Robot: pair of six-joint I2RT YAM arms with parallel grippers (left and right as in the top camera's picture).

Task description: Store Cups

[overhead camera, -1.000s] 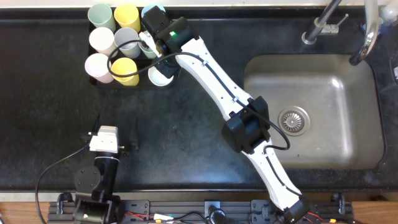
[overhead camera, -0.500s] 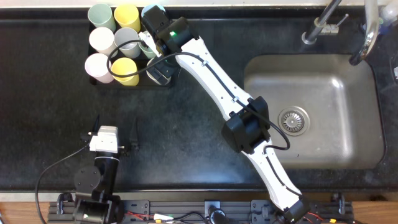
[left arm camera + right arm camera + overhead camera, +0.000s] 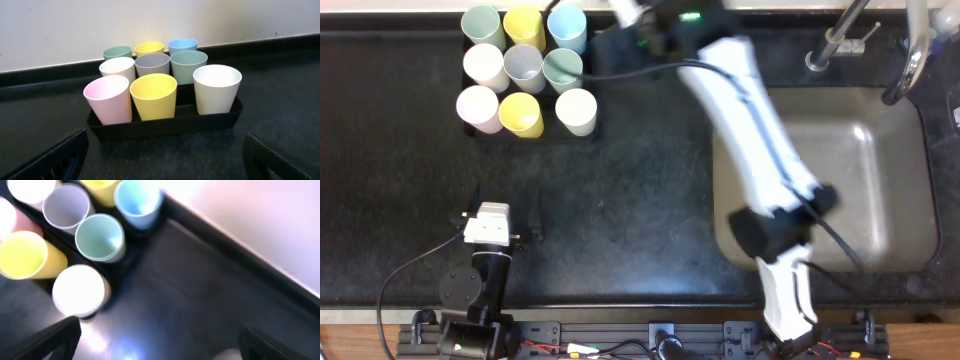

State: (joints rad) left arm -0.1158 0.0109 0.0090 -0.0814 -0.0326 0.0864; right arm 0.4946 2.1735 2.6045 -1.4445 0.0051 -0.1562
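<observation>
A black tray (image 3: 165, 125) at the counter's back left holds several cups in three rows. Its near row has a pink cup (image 3: 478, 107), a yellow cup (image 3: 520, 113) and a white cup (image 3: 576, 110) (image 3: 217, 89) (image 3: 80, 291), all upright. My right gripper (image 3: 160, 335) hangs open and empty above the counter just right of the tray, near the back wall; its arm (image 3: 740, 110) shows blurred. My left gripper (image 3: 507, 212) (image 3: 165, 160) rests open near the front left, facing the tray from a distance.
A steel sink (image 3: 820, 180) with a faucet (image 3: 840, 40) fills the right side of the counter. Dark bare counter lies between the tray and the sink and in front of the tray. The back wall runs right behind the tray.
My right gripper has let go of the white cup in the tray's near right corner and swung up and to the right, away from the tray. The left arm stayed still.
</observation>
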